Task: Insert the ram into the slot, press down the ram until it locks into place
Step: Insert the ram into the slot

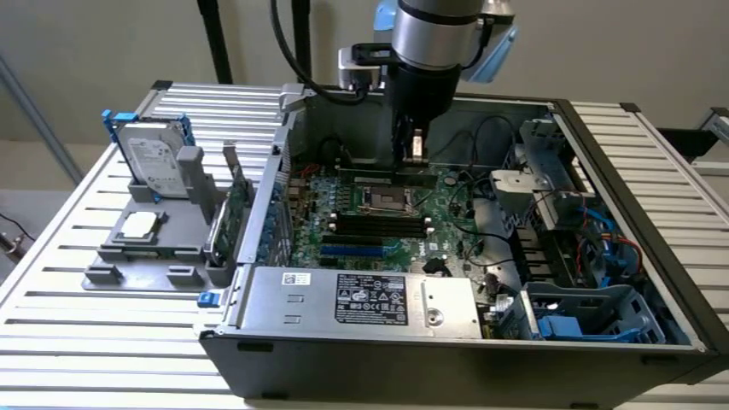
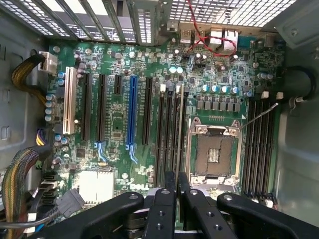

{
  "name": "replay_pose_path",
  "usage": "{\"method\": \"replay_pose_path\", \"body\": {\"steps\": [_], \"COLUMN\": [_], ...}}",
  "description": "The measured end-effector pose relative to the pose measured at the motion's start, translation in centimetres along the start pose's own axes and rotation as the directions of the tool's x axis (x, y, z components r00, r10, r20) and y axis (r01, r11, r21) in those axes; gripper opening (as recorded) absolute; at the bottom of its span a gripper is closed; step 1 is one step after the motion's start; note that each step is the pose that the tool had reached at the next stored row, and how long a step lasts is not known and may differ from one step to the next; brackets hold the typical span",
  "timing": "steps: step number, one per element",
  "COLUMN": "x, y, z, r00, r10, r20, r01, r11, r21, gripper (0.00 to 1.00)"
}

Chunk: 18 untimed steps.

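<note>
The ram (image 2: 180, 129) is a thin stick seen edge-on, with a pale top edge. It is held up above the board, not yet in a slot. My gripper (image 2: 177, 181) holds the stick with its black fingers (image 2: 169, 191) closed on it. From the exterior view, my gripper (image 1: 414, 156) reaches down into the open computer case over the motherboard (image 1: 445, 226), above the black memory slots (image 1: 376, 224) and the socket (image 1: 380, 198).
A power supply (image 1: 364, 299) fills the case's near side. A drive cage (image 1: 581, 222) and cables sit at the exterior view's right. On the exterior view's left, a grey tray (image 1: 137, 248) carries a hard drive (image 1: 154, 162) and an upright green card (image 1: 236, 213). Cable bundles (image 2: 20, 174) lie beside the expansion slots.
</note>
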<state>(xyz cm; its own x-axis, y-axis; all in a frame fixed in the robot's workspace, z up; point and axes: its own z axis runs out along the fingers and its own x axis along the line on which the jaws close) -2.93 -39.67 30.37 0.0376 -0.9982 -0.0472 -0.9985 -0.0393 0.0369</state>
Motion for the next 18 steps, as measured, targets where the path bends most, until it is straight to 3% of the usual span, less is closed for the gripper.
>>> {"method": "replay_pose_path", "body": {"steps": [18], "x": [0.6], "y": [-0.10], "z": [3.19], "r00": [1.0000], "r10": [0.000], "r20": [-0.0060], "r01": [0.000], "r11": [1.0000], "r21": [-0.0003], "gripper": [0.13]}}
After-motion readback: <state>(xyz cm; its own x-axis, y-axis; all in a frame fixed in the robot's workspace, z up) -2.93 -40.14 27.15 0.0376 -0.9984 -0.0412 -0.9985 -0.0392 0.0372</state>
